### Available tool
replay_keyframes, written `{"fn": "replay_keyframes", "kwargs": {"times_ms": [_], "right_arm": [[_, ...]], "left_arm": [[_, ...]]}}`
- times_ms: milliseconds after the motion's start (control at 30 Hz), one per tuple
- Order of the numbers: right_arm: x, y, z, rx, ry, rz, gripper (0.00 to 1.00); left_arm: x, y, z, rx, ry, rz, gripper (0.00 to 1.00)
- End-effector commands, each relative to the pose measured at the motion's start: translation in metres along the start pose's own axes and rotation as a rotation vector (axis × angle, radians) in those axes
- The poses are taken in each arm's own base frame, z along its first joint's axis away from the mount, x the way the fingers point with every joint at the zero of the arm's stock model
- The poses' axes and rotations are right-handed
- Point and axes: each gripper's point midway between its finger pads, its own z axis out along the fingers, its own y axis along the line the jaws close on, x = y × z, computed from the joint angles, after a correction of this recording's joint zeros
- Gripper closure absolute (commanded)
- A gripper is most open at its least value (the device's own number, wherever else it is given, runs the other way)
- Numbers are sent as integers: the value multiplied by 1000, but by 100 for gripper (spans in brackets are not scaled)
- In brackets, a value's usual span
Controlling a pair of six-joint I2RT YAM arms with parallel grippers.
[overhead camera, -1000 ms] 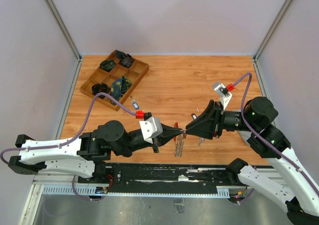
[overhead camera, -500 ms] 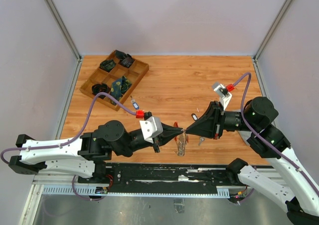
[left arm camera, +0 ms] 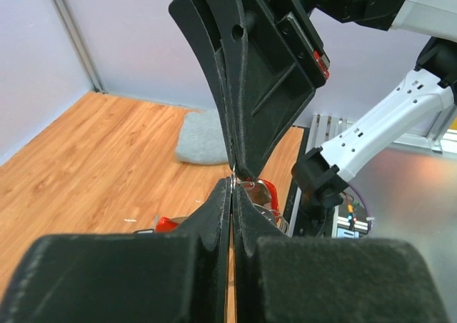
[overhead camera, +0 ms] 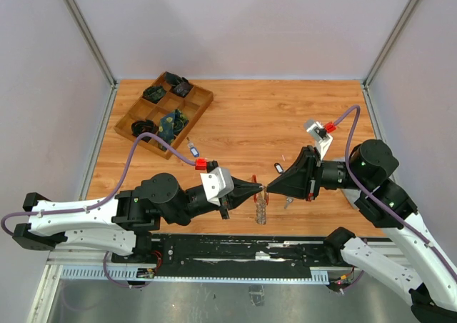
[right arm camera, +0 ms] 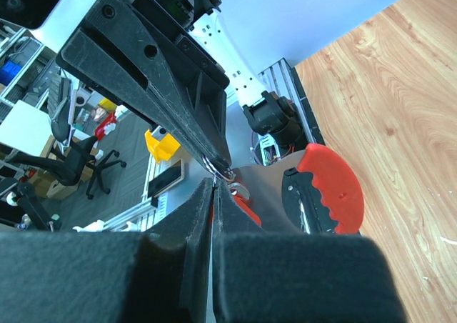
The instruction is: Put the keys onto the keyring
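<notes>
- Top external: left gripper (overhead camera: 260, 189) and right gripper (overhead camera: 270, 189) meet tip to tip, each with its jaws pressed together.
- Keyring (overhead camera: 260, 210) hangs just below the tips, pinched by the left gripper (the right's hold is unclear).
- Both wrist views show its red part (right arm camera: 330, 187) up close.
- Key (overhead camera: 192, 149) lies near the tray (overhead camera: 126, 127).

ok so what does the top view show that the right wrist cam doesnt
Only the top view: the wooden tray at the far left, a small loose key lying on the table, and the keyring with its glittery strap hanging below the fingertips.
Only the right wrist: the ridges on the keyring's red plastic part, plus an office chair and a yellow bin beyond the table.
Both: the left gripper and the right gripper, shut and meeting tip to tip.
</notes>
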Motion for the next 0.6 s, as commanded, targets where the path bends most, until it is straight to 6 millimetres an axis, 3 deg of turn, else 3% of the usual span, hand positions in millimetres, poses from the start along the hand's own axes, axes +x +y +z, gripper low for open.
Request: {"fn": "replay_keyframes", "kwargs": {"times_ms": [0, 567], "right_arm": [[4, -6, -4, 33, 8, -16, 99], [15, -22, 1, 66, 50, 33, 99]], "left_arm": [[-26, 11, -2, -48, -78, -6, 99], [-25, 8, 3, -35, -72, 9, 100]]}}
